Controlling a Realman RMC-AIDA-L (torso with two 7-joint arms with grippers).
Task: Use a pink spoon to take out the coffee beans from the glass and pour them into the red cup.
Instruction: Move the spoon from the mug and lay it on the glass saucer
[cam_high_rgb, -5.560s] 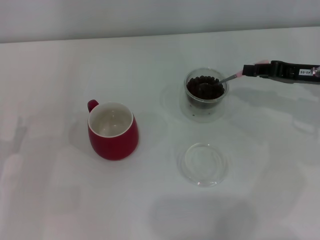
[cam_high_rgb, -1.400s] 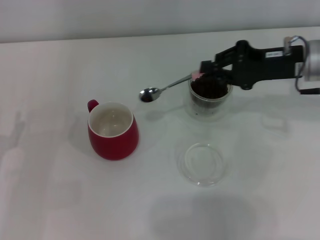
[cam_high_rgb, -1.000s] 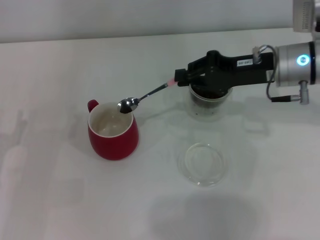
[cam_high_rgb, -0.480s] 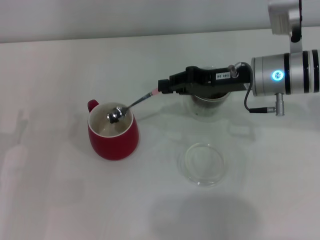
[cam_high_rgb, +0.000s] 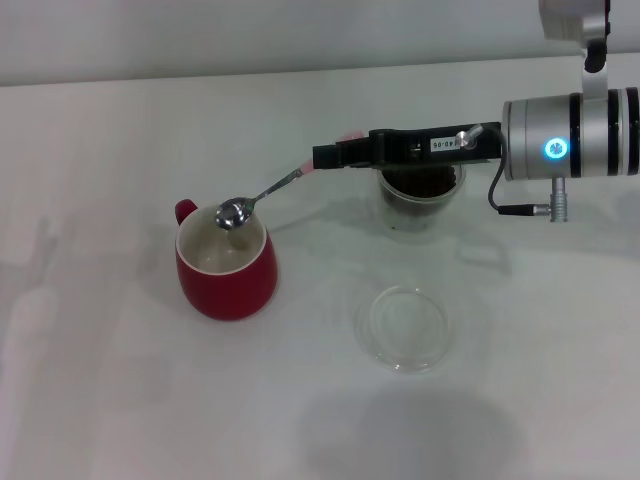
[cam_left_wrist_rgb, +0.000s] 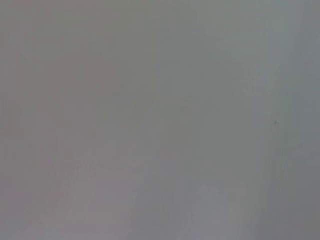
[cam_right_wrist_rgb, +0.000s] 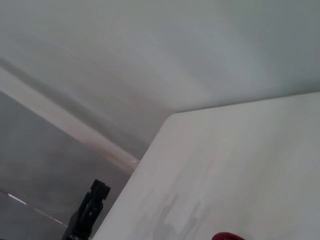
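In the head view the red cup (cam_high_rgb: 227, 262) stands left of centre, white inside, handle at its far left. My right gripper (cam_high_rgb: 325, 158) reaches in from the right and is shut on the pink spoon (cam_high_rgb: 262, 194) by its pale pink handle. The spoon's metal bowl hangs just over the cup's far rim. The glass (cam_high_rgb: 420, 197) with coffee beans (cam_high_rgb: 424, 183) stands behind the gripper's black fingers, partly hidden by them. A sliver of the red cup shows in the right wrist view (cam_right_wrist_rgb: 227, 235). The left gripper is out of view.
A flat shallow clear glass dish (cam_high_rgb: 405, 327) lies on the white table (cam_high_rgb: 120, 400), in front of the glass and right of the cup. The right arm's silver wrist (cam_high_rgb: 575, 125) hangs over the table's right side.
My right gripper carried the spoon from the glass leftwards to the red cup. In the last half second the spoon bowl rose slightly from inside the cup to its far rim.
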